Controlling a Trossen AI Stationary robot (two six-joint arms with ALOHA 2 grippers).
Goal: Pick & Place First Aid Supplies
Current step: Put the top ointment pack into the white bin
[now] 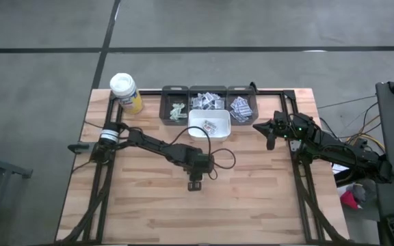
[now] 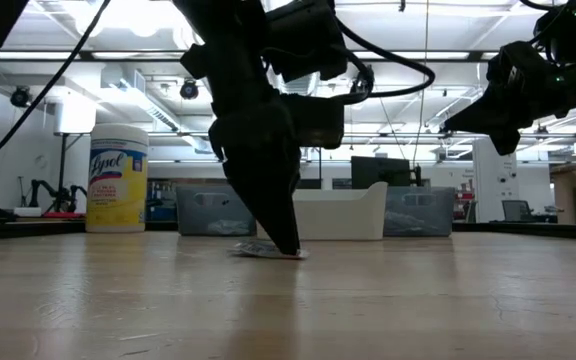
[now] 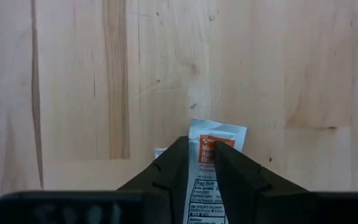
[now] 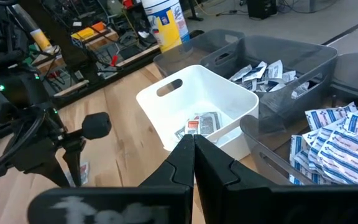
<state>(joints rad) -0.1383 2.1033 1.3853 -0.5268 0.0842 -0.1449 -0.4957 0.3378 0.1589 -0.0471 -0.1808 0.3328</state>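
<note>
A white packet point(image 3: 211, 163) with orange print lies between the part-open fingers of the left gripper point(image 3: 202, 168) at the bare wooden table point(image 1: 252, 205), in front of the white bin point(image 1: 209, 126); its long axis is aligned with the fingers, the orange-printed end pointing away from the wrist; the right gripper point(image 4: 193, 152) is held shut and empty above the table's right side

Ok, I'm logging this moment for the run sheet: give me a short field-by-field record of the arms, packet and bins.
left gripper: down at the table, fingers part open around a packet with orange print
packet: lying flat on the wooden table, in front of the bins
right gripper: raised off the table beside the white bin, shut, empty
white bin: holds a few packets
grey bins: three in a row behind the white bin, packets in each
</note>
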